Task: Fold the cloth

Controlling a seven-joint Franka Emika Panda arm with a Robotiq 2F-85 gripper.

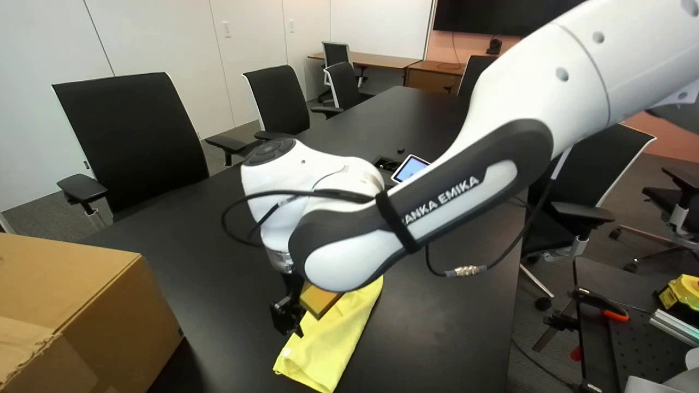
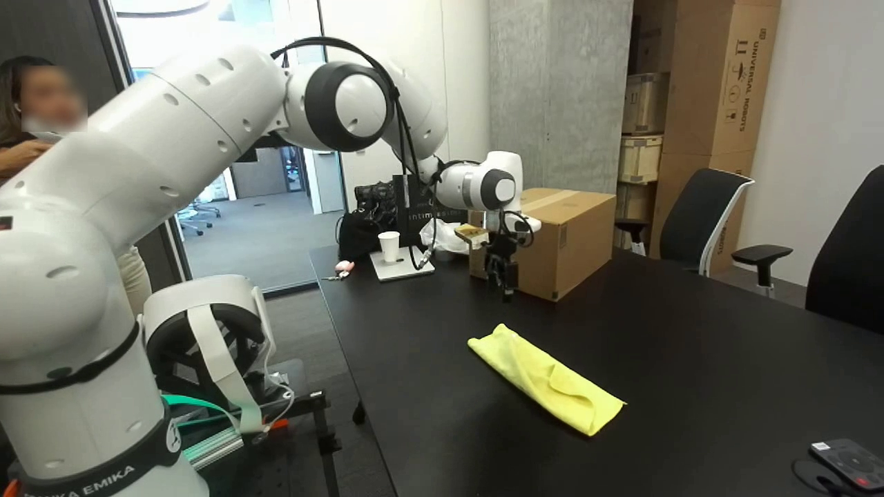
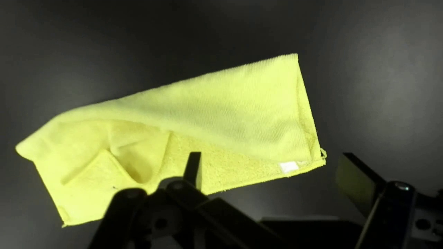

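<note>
right now, your gripper (image 3: pixel 271 159) is spread wide, and through its gap the wrist view shows you a long edge of the yellow cloth (image 3: pixel 225 110) and bare tabletop (image 3: pixel 373 86). the cloth lies there as a loosely doubled strip, running in that view from between eight and nine o'clock up to between two and three. only from the wrist can you read its layers well: a finely ribbed flap covers the twelve o'clock side, a rougher underlayer shows along the six o'clock side, a white tag (image 3: pixel 289 167) sits between three and four o'clock from the middle, and a corner is turned up between eight and nine. in an exterior view, where a white cup (image 2: pixel 389 247) stands on a flat silver slab (image 2: pixel 394 273) between nine and ten o'clock from the gripper, you get the strip whole: near the gripper at five o'clock, apart from it, with a dark remote (image 2: pixel 851 464) between three and four o'clock from the cloth. in an exterior view with a tablet (image 1: pixel 410 168) at one o'clock from the cloth, your arm (image 1: pixel 349 259) hides part of the fabric. the cardboard box (image 1: pixel 109 327), at nine o'clock from the gripper there, appears in both exterior views.
</note>
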